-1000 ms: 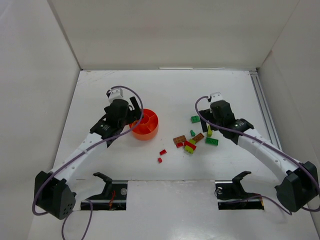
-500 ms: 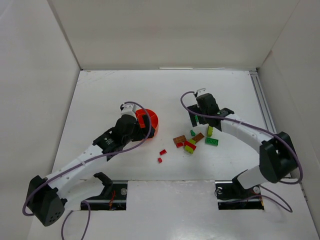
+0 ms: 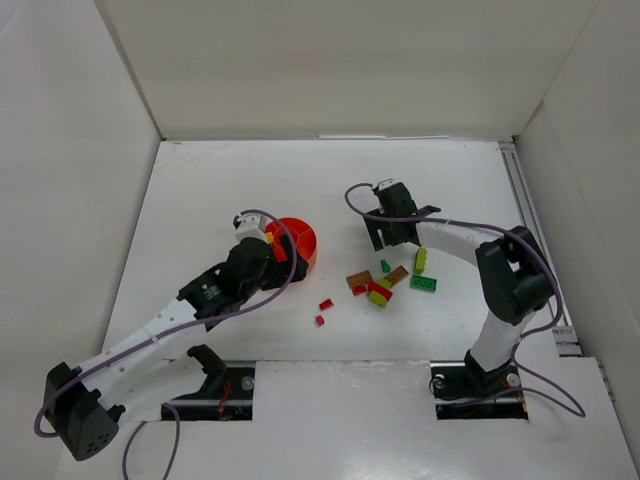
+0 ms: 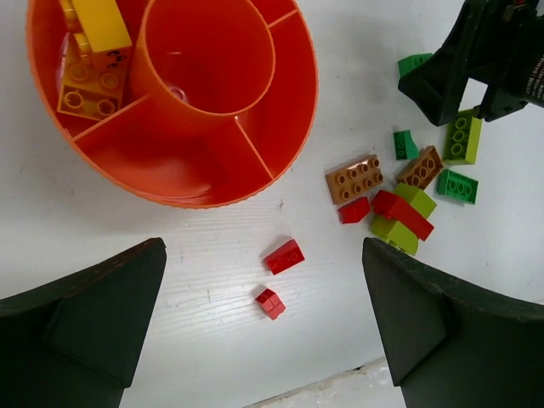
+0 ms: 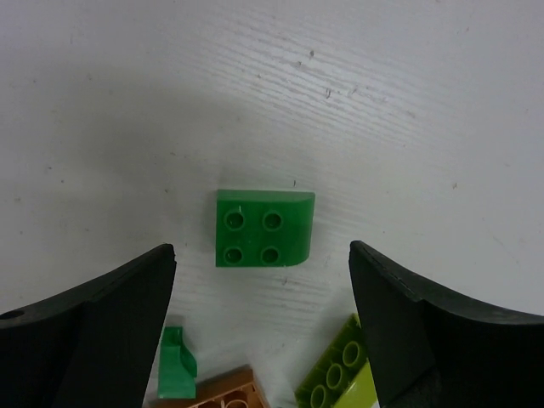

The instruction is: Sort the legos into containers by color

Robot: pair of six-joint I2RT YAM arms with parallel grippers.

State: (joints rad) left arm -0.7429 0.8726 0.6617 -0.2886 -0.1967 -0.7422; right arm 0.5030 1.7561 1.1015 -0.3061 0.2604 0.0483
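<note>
The red-orange bowl [image 3: 298, 243] has a raised centre and holds orange-yellow bricks [image 4: 93, 53] in one compartment. My left gripper [image 3: 277, 252] is open and empty at the bowl's near-left side. In the left wrist view [image 4: 263, 276] two small red bricks [image 4: 283, 256] [image 4: 270, 303] show between its fingers. My right gripper [image 3: 387, 231] is open and empty. In the right wrist view [image 5: 262, 285] it hangs over a green 2x2 brick [image 5: 263, 228]. A pile of brown [image 3: 358, 279], red, lime [image 3: 421, 260] and green [image 3: 423, 283] bricks lies near of it.
White walls close in the table on three sides. A metal rail [image 3: 530, 220] runs along the right edge. The arm bases and two slots [image 3: 220, 385] sit at the near edge. A small green piece [image 5: 176, 365] and a brown brick [image 5: 225, 391] lie near the right fingers.
My left gripper has moved right and nearer, from the bowl's left side to its near-left side. My right gripper has swung left and away, over the green 2x2 brick.
</note>
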